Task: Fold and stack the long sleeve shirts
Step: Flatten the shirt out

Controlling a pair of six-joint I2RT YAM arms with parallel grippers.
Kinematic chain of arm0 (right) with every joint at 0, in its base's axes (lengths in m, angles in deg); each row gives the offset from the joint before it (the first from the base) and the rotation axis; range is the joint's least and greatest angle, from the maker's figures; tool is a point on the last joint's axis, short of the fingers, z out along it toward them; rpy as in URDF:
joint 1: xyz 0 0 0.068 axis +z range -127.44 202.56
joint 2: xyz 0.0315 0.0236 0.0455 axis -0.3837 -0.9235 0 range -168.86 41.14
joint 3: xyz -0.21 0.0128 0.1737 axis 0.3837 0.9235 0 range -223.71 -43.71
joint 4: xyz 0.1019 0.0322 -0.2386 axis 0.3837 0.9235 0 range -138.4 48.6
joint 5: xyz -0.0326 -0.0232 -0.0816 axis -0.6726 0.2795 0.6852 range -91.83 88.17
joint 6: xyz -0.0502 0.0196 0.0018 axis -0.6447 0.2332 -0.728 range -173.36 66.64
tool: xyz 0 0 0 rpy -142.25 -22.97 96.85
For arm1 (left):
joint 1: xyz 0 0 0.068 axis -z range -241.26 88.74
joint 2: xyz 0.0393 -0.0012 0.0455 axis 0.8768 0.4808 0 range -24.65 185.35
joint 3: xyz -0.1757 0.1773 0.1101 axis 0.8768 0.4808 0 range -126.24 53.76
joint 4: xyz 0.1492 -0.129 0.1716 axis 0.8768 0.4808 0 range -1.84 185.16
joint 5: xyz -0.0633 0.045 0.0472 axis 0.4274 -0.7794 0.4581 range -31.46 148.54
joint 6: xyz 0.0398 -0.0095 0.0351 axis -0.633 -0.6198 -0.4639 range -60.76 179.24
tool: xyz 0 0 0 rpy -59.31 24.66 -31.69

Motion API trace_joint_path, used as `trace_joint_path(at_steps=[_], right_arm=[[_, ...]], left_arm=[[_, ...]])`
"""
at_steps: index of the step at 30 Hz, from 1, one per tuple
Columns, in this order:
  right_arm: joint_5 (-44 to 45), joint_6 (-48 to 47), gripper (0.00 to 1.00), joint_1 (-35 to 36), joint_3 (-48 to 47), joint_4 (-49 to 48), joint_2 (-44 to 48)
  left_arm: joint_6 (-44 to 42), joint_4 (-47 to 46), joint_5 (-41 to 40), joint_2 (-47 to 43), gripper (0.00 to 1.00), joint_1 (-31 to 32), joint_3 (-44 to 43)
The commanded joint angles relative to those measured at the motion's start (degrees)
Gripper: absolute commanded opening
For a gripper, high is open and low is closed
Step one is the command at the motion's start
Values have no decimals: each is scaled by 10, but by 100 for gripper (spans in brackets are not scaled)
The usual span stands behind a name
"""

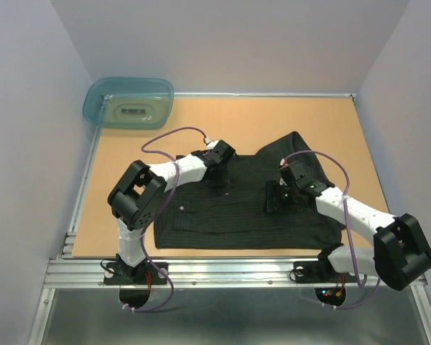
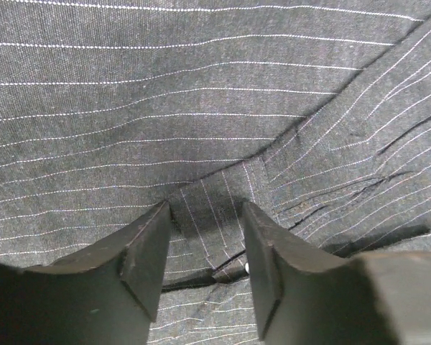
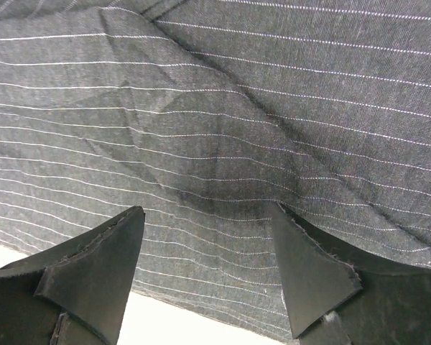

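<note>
One long sleeve shirt (image 1: 201, 212), dark with thin pale pinstripes, lies spread flat on the table in the top view. My left gripper (image 1: 223, 188) points down onto its upper middle. In the left wrist view that gripper (image 2: 205, 208) has its jaws partly apart, and its fingertips (image 2: 149, 248) rest on the cloth (image 2: 201, 93). A fold edge and a small pale button (image 2: 246, 267) lie between them. My right gripper (image 1: 279, 203) is over the shirt's right half. In the right wrist view it (image 3: 207, 210) stands wide open just above the striped cloth (image 3: 223, 108), near a hem.
A translucent teal tub (image 1: 129, 103) sits at the table's far left corner. The tan table (image 1: 115, 180) is walled on three sides. A metal rail (image 1: 223, 267) runs along the near edge by both arm bases. A pale surface (image 3: 172, 323) shows below the hem.
</note>
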Motion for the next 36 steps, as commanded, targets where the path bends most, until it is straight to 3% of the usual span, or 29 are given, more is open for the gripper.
trace_joint_path(at_steps=[1,7,10,16,22,29,36], right_arm=[[-1,-4,76,3,15,-31,-7],[3,-5,76,3,26,-35,-8],[2,-5,76,3,29,-36,-8],[1,-4,76,3,33,-37,-10],[-7,5,76,3,38,-38,-16],[-11,11,76,3,46,-39,-7],[-10,18,76,3,44,-39,7]], left_arm=[[7,-1,-4,3,52,2,-18],[9,5,-1,-4,37,2,-24],[2,8,5,-11,20,1,-38],[-6,11,9,-16,0,2,-53],[-30,25,-2,-28,0,3,-92],[-108,45,-106,-10,0,-5,-237],[-117,28,-122,65,0,-76,-397]])
